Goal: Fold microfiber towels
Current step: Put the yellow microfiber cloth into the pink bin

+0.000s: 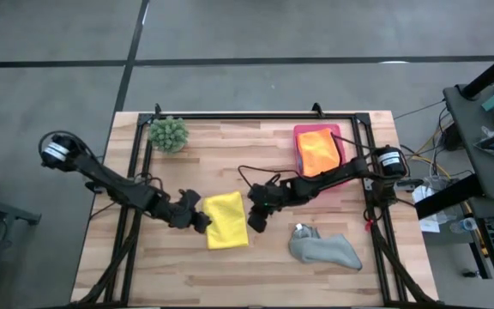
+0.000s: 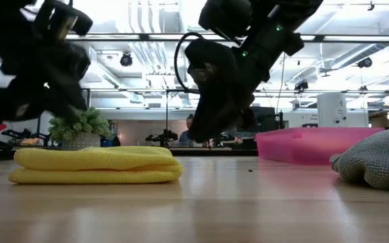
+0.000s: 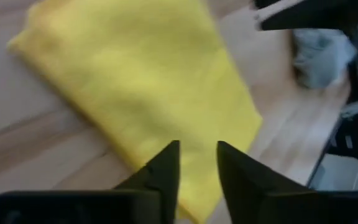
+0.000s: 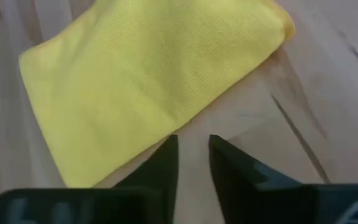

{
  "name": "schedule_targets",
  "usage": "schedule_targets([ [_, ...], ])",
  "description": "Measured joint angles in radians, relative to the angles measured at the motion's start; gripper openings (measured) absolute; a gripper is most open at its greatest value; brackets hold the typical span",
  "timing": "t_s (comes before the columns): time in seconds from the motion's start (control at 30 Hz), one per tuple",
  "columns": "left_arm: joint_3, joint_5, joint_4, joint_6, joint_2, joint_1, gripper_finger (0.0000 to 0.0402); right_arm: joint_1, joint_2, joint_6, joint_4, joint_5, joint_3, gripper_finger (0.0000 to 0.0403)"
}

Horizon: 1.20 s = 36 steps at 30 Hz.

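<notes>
A yellow microfiber towel (image 1: 227, 220) lies folded flat on the wooden table, its layers stacked in the low view (image 2: 96, 165). My left gripper (image 3: 197, 152) hovers just off its left edge, open by a narrow gap with nothing between the fingers. My right gripper (image 4: 193, 146) hovers off the towel's right edge, also slightly open and holding nothing. In the low view both grippers hang clear above the table. A grey towel (image 1: 324, 249) lies crumpled at the near right. An orange towel (image 1: 318, 153) rests in the pink tray (image 1: 301, 133).
A spiky green plant (image 1: 168, 133) stands at the far left of the table. The pink tray sits at the far right. A black frame (image 1: 256, 116) runs along the far edge and down both sides. Bare wood shows in front of the yellow towel.
</notes>
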<state>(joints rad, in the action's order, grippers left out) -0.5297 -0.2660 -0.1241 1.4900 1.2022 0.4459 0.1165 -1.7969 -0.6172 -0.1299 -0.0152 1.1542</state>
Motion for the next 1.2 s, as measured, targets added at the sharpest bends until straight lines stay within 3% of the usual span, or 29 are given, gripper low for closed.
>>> schedule_targets([
  [0.27,0.05,0.008,0.012,0.075,0.052,-0.001,0.0202,0.031,-0.001,-0.096,0.015,0.07,-0.02,0.0203],
  [0.5,0.048,0.009,0.07,0.1,0.146,-0.001,0.0228,0.03,-0.057,-0.164,0.14,0.071,-0.043,0.0259],
  [0.8,0.044,-0.01,0.29,0.091,0.287,-0.001,0.0228,0.029,-0.113,-0.186,0.234,0.07,-0.043,0.0274],
  [1.2,0.045,-0.055,0.451,0.053,0.373,-0.001,0.0228,0.028,-0.182,-0.176,0.407,0.001,-0.029,0.0251],
])
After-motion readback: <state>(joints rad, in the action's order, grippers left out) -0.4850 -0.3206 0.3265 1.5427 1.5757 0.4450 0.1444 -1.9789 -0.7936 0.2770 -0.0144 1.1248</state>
